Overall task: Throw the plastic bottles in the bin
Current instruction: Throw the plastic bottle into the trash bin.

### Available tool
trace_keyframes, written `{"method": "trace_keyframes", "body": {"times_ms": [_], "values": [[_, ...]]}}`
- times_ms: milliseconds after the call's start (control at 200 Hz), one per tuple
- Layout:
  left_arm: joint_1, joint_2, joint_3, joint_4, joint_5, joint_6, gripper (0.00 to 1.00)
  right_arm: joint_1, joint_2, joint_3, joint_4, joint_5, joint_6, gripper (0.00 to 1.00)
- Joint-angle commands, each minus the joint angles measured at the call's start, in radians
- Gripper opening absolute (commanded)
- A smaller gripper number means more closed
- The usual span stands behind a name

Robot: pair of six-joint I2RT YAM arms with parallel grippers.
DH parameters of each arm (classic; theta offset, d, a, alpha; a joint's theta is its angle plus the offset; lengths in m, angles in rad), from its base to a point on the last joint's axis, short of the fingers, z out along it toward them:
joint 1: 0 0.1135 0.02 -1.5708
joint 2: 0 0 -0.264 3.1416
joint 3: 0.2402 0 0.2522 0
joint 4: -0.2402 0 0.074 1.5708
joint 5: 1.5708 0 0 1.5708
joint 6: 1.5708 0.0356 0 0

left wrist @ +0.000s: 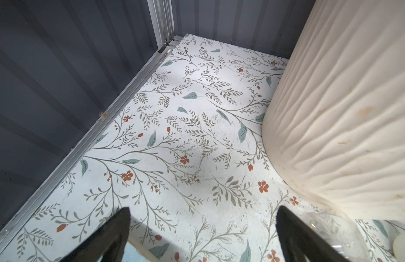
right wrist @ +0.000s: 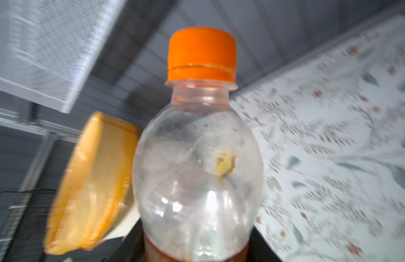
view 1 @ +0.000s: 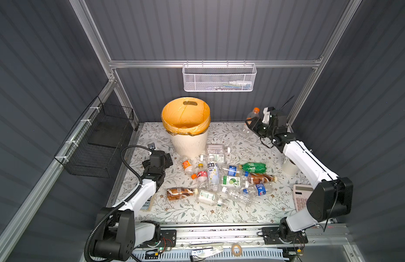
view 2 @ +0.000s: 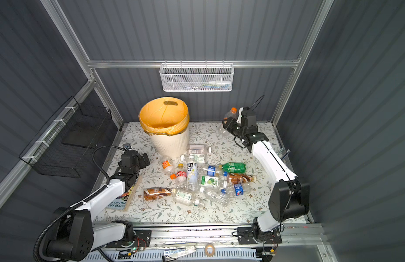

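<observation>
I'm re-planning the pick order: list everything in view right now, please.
bin: one, cream with orange liner, back of table
held bottle: one, clear with orange cap, raised at back right
loose bottles: about thirteen, clear, brown or green, lying mid-table before the bin
mesh basket: one, white, on back rail
wire basket: one, black, on left wall
book: one, bluish, under left arm
calculator: one, pinkish white, right edge
cup: one, white, beside right arm
tape roll: one, tan, front rail
table: one, floral cover
left gripper: one, black fingers apart, empty, near bin's base
right gripper: one, black fingers shut on held bottle
</observation>
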State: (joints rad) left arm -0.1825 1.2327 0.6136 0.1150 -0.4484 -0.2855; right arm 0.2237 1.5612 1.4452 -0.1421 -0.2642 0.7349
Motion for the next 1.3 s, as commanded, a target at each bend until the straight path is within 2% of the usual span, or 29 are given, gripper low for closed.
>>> {"method": "trace_keyframes", "body": {"times_ms": [0,90,160,245,295,330,410,545,700,835,1015,1186,1296], "values": [[-0.002,-0.021,0.01,-0.027,0.021,-0.014,1.0,0.088,0.061,0.18,0.026,-0.102,-0.023,0.48],[-0.002,-0.025,0.014,-0.033,0.029,-0.016,1.0,0.186,0.213,0.436,-0.026,-0.201,-0.044,0.49],[-0.003,-0.027,0.018,-0.046,0.02,-0.017,1.0,0.263,0.379,0.727,-0.2,-0.261,-0.127,0.54],[-0.003,-0.034,0.026,-0.07,0.004,-0.019,1.0,0.313,0.558,1.072,-0.462,-0.24,-0.23,0.65],[-0.003,-0.042,0.027,-0.076,0.0,-0.017,1.0,0.311,0.605,1.162,-0.52,-0.215,-0.234,0.79],[-0.003,-0.048,0.026,-0.079,-0.001,-0.017,1.0,0.306,0.607,1.166,-0.521,-0.197,-0.239,0.83],[-0.003,-0.057,0.022,-0.084,-0.004,-0.016,1.0,0.302,0.562,1.103,-0.487,-0.154,-0.263,0.99],[-0.003,-0.057,0.024,-0.088,0.004,-0.017,1.0,0.298,0.427,0.932,-0.399,-0.033,-0.312,0.99],[-0.005,-0.066,0.029,-0.097,0.013,-0.029,1.0,0.271,0.292,0.776,-0.347,0.046,-0.33,0.99],[-0.009,-0.082,0.042,-0.118,0.01,-0.031,1.0,0.224,0.185,0.59,-0.284,0.049,-0.313,0.99],[-0.029,-0.116,0.046,-0.156,-0.001,-0.026,1.0,0.145,0.014,0.241,-0.153,0.044,-0.294,0.99],[-0.095,-0.128,0.063,-0.245,-0.051,-0.052,1.0,0.059,-0.125,-0.08,-0.067,0.038,-0.259,0.99],[-0.147,-0.112,0.091,-0.325,-0.08,-0.101,1.0,0.016,-0.193,-0.224,-0.059,0.045,-0.252,0.99]]}}
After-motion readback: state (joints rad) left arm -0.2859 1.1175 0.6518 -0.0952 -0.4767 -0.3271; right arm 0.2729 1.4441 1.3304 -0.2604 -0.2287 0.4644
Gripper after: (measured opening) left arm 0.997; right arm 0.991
